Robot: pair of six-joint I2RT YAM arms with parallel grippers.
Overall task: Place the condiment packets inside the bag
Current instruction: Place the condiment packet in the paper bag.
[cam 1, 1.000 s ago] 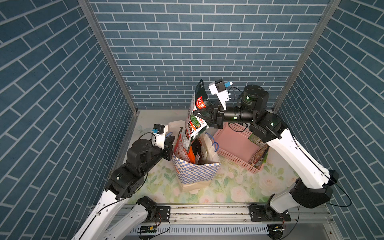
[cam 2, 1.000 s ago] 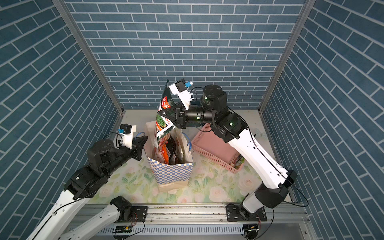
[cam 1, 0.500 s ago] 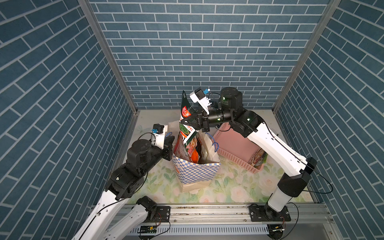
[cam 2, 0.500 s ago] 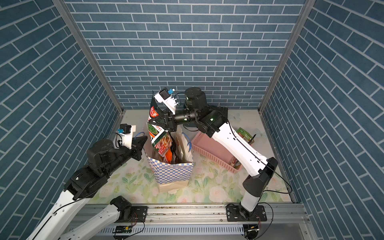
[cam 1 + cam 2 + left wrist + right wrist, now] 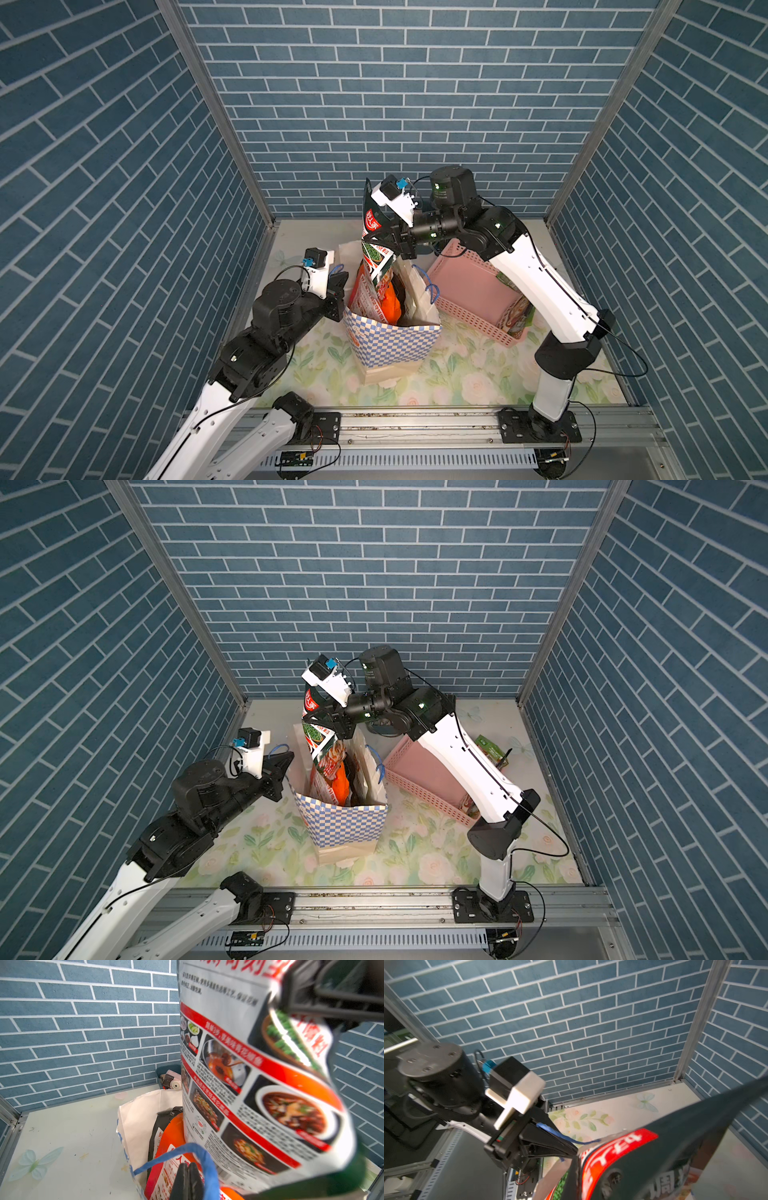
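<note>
Over the last second the right gripper (image 5: pixel 394 243) has swung left in the frame, carrying its clamped packet (image 5: pixel 375 259) over the bag (image 5: pixel 390 343). The packet's lower end now reaches the open mouth, at the centre of both top views. The packet is curled, dark green with a red mark, and has food photos on its pale back. The left wrist view shows the left gripper (image 5: pixel 187 1167) pressed closed with the blue handle (image 5: pixel 205 1159) looped over it, and the dark tub (image 5: pixel 168 1070) behind.
</note>
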